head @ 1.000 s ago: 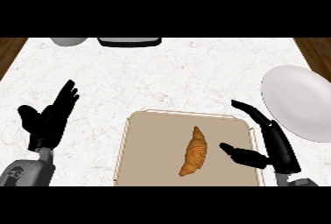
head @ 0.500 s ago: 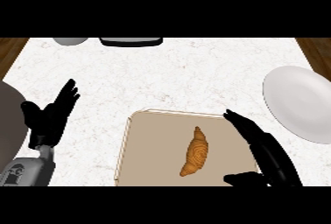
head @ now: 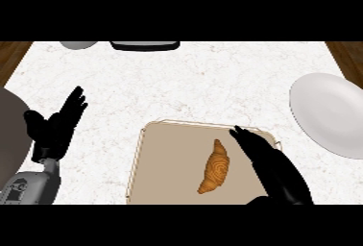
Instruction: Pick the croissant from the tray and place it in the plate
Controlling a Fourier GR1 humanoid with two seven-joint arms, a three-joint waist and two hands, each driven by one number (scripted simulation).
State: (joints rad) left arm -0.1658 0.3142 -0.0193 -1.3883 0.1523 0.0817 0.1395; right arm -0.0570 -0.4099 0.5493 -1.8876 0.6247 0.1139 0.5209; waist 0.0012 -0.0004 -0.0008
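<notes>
Croissant [head: 216, 166] not yet lifted from the tray [head: 152, 163]
It was seen lying mid-tray, with the right hand [head: 273, 169] held just right of it, fingers straight and apart; the left hand [head: 56, 127] was rested open at the left. Judged light, soft and flaky, it would best be pinched across its thick middle.

The white, grey-veined marble countertop [head: 199, 81] fills the view. Dark brown wooden flooring [head: 13, 54] shows past its upper left and upper right corners. A grey rounded object [head: 78, 44] and a black flat-edged object [head: 144, 46] sit at the far edge.
</notes>
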